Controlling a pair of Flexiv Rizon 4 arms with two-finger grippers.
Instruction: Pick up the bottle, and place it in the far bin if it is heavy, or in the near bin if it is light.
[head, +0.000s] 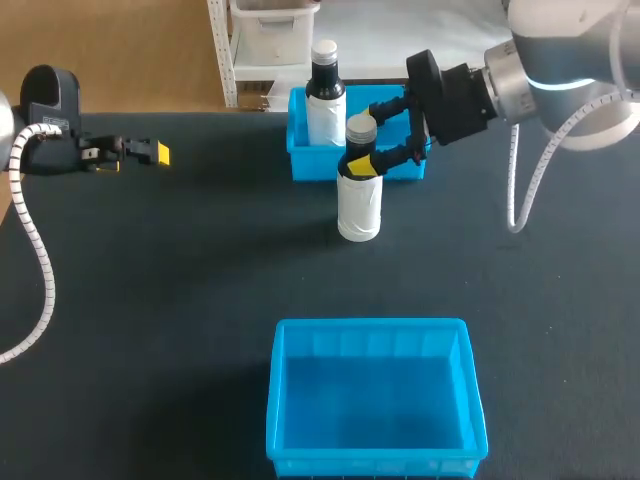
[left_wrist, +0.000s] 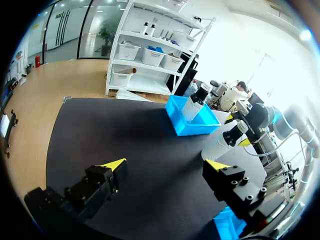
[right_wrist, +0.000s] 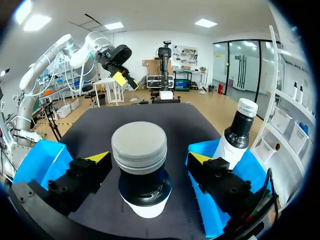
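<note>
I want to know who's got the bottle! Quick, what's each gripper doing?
Left gripper: open, holding nothing.
Right gripper: open, fingers either side of the white bottle, not gripping it.

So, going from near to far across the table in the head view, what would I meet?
The near blue bin → white bottle with a grey cap, standing upright → far blue bin, with a second, white-capped bottle standing in it.
</note>
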